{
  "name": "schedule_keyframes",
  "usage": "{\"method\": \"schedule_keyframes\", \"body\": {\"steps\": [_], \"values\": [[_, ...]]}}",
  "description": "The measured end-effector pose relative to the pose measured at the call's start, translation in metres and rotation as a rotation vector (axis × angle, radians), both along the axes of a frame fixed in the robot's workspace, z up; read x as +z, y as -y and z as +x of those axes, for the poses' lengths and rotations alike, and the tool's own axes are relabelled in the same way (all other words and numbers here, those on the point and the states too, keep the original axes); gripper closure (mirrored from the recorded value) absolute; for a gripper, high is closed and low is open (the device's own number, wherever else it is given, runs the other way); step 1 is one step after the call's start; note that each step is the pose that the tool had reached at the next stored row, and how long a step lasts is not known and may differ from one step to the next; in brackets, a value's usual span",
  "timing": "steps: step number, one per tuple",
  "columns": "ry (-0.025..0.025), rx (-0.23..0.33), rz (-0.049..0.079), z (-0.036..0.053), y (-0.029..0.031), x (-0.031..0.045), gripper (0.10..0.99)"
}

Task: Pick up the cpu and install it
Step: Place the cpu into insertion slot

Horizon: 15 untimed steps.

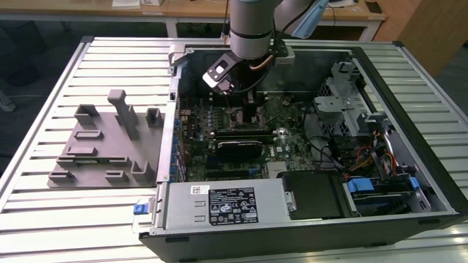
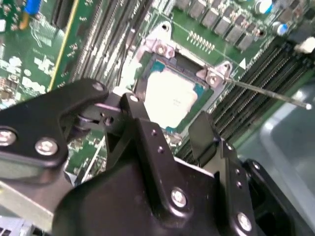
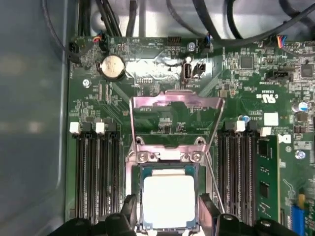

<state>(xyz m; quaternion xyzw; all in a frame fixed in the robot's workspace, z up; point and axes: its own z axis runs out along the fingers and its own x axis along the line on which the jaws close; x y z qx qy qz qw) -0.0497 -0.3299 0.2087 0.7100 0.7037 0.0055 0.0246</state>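
Cpu in mobo socket; case on slatted table, desk behind.

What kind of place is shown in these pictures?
Probably a robotics lab or workshop for computer assembly. An open computer case lies on a slatted metal table, a robot arm reaches into it above the cpu, a grey fixture tray sits beside it, and wooden desks stand behind.
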Motion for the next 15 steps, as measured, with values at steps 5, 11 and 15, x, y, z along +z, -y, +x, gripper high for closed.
{"method": "schedule_keyframes", "body": {"steps": [5,11,15], "values": [[0.0011,0.000,0.000,0.0000,-0.0001,0.0012,0.475],[0.0011,0.000,0.000,0.0000,0.0000,-0.0009,0.475],[0.0010,0.000,0.000,0.0000,0.0000,-0.0009,0.475]]}}
